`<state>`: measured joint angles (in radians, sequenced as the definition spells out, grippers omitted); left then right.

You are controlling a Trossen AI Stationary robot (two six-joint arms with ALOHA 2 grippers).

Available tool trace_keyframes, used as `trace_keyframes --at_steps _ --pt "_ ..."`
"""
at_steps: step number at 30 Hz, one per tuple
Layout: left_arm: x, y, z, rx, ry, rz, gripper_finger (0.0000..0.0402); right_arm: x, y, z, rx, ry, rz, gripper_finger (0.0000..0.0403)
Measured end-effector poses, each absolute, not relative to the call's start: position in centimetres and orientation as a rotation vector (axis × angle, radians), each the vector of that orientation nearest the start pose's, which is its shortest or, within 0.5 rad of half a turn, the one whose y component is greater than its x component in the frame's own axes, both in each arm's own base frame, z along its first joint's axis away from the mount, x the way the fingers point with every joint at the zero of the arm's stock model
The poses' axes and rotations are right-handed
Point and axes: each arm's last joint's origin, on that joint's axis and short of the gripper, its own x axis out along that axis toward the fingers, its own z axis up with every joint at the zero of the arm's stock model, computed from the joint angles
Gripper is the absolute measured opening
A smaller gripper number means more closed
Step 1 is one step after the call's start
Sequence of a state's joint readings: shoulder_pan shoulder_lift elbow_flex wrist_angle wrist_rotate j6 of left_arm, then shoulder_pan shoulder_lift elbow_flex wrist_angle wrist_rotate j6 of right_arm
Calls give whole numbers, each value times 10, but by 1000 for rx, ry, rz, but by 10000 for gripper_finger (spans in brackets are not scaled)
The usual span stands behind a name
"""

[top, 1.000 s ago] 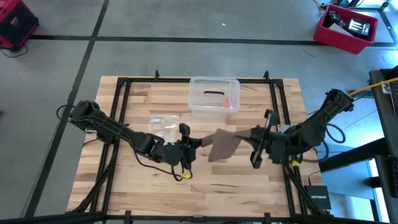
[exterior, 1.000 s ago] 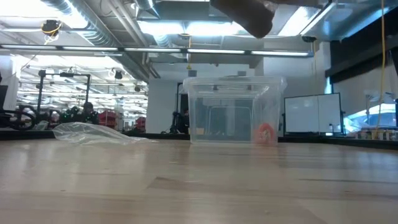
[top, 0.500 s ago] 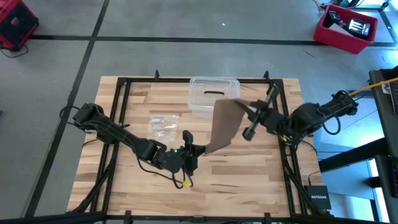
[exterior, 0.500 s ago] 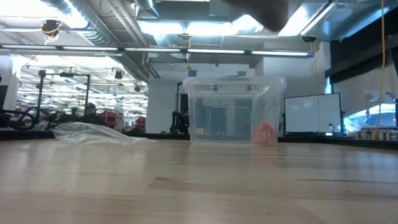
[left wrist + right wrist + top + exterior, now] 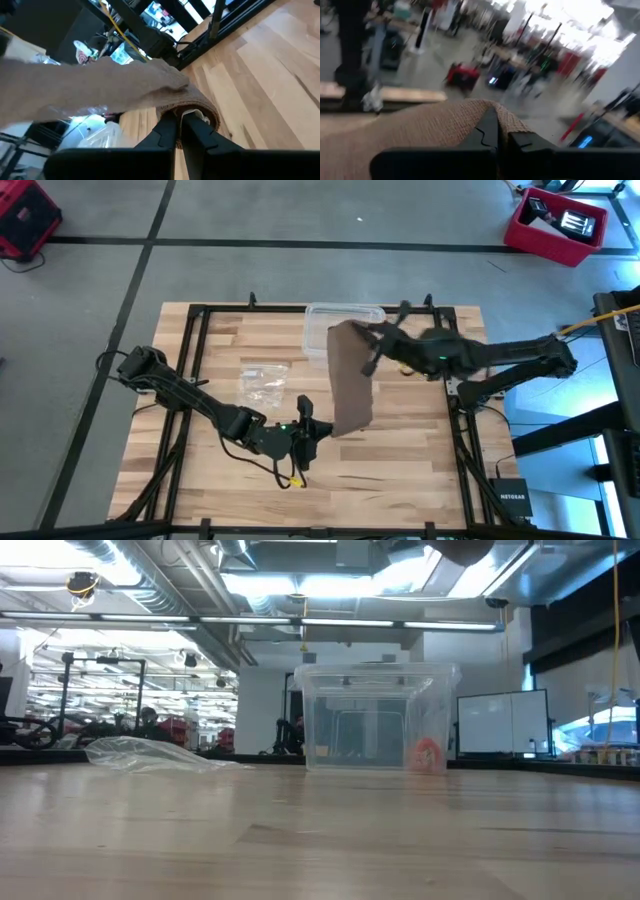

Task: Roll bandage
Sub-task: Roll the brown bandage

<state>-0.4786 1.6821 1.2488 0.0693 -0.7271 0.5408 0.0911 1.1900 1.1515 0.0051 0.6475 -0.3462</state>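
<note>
Above the middle of the table (image 5: 200,480), the bandage (image 5: 350,385) hangs as a flat brown strip stretched between the two arms, with no roll started as far as the pictures show. Its near end is pinched in the clenched left gripper (image 5: 308,430), well above the wood beside the small plastic bag (image 5: 263,384). Its far end is clamped in the right gripper (image 5: 372,352), raised high over the clear box (image 5: 315,345). Both wrist views show fabric folded over closed fingers, though the right one is blurred, so how much cloth it holds is uncertain. Judging by this, all the winding is left to do.
</note>
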Motion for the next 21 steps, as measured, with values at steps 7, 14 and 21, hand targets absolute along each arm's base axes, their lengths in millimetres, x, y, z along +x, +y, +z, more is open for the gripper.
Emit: trace_keyframes --at_steps 7,14,21 --pt "346 -163 286 707 337 116 5 296 -19 351 -214 319 -455 1" --pt "342 -174 291 759 287 79 5 320 -25 316 -83 433 -384 20" --pt "342 -174 292 789 280 77 5 324 -25 293 -8 585 -289 98"
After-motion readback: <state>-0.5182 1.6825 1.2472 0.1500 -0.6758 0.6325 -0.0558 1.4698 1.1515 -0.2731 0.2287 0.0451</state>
